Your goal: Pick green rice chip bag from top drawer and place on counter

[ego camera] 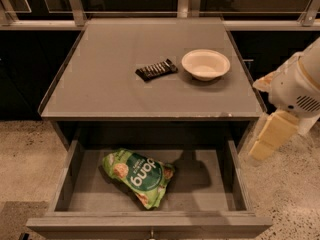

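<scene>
The green rice chip bag (137, 176) lies flat on the bottom of the open top drawer (210, 184), left of its middle, with its white lettering facing up. The grey counter (110, 79) is directly above the drawer. My gripper (260, 151) hangs from the white arm (300, 86) at the right, outside the drawer's right wall and a little above counter height. It is well to the right of the bag and holds nothing.
A white bowl (205, 64) and a small black ribbed bar (156, 69) sit on the counter's right half. Dark cabinets and metal railing posts (75, 4) run behind it. A speckled floor (290, 199) surrounds the cabinet.
</scene>
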You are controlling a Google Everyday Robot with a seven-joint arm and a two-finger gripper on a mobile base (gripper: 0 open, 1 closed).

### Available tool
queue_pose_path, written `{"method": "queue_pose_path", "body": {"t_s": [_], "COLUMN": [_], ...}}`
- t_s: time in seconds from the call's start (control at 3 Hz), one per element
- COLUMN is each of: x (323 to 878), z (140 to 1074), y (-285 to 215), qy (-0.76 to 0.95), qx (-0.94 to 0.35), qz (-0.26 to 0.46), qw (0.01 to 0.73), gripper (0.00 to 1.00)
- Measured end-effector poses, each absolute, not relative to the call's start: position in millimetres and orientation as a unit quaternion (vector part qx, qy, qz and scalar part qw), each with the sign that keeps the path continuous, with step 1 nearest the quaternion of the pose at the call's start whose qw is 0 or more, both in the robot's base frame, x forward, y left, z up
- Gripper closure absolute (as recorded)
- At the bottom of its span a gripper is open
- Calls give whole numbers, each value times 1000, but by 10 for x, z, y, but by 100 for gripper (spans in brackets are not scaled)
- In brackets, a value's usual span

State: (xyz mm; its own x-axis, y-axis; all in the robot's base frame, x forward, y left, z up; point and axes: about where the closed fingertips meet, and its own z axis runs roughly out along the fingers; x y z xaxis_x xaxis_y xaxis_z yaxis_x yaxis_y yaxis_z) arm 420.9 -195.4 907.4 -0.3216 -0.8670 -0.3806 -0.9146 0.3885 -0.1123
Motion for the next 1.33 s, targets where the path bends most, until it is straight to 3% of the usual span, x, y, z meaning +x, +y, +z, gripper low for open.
{"method": "queue_pose_path", "body": {"t_s": [0.67,1.33], "x": [4069,3771], "z": [8934,8036], "y": [-1984,-1804], "qy": [820,845], "qx": [-526,-453], "qz": [69,103], "qw": [217,264], "gripper": [0,0]}}
